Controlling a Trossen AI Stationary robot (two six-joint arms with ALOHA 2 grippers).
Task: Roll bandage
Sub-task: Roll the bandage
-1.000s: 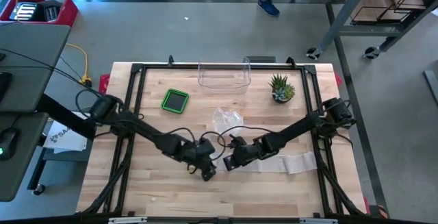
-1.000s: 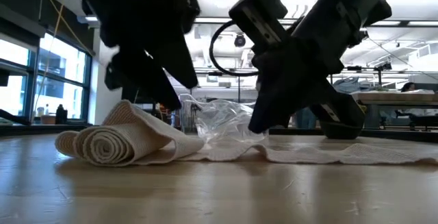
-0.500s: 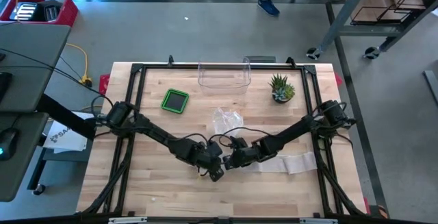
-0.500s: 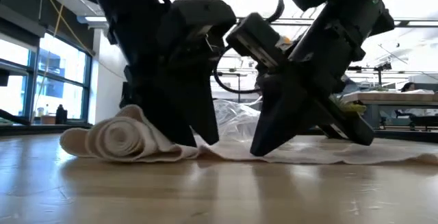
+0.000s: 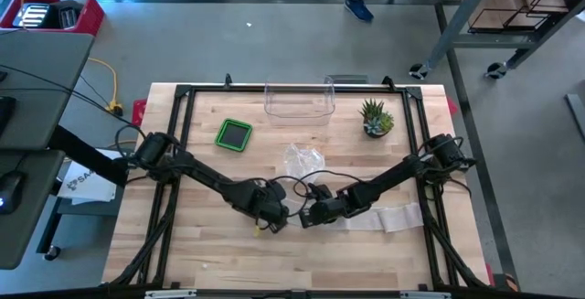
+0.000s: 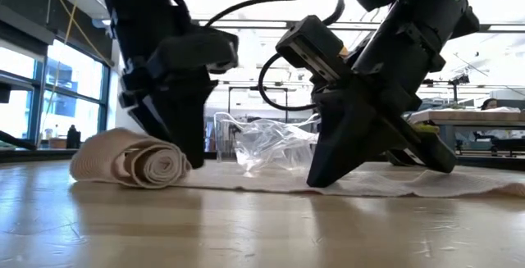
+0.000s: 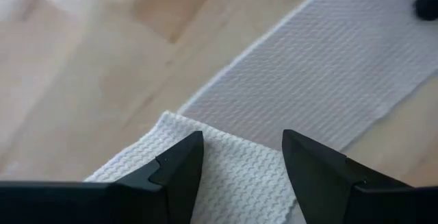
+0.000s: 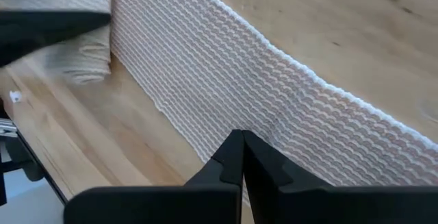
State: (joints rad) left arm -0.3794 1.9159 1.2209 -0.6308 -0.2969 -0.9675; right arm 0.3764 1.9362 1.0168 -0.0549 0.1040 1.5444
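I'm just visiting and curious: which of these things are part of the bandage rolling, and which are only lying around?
In use:
bandage
left gripper, open over the roll
right gripper, shut, on the flat strip

Lying about:
plastic wrapper
green box
potted plant
clear bin

Ribbed cloth bandage [image 8: 226,73], matt wood table [image 8: 356,18]

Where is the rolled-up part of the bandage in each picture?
High view: the roll peeks out just under the left gripper, low in the middle of the table.
Low view: at the left, lying on the wood.
Left wrist view: between that arm's own open fingers.
Right wrist view: at the top left edge.
Shared landmark: the flat bandage strip running out from the roll.
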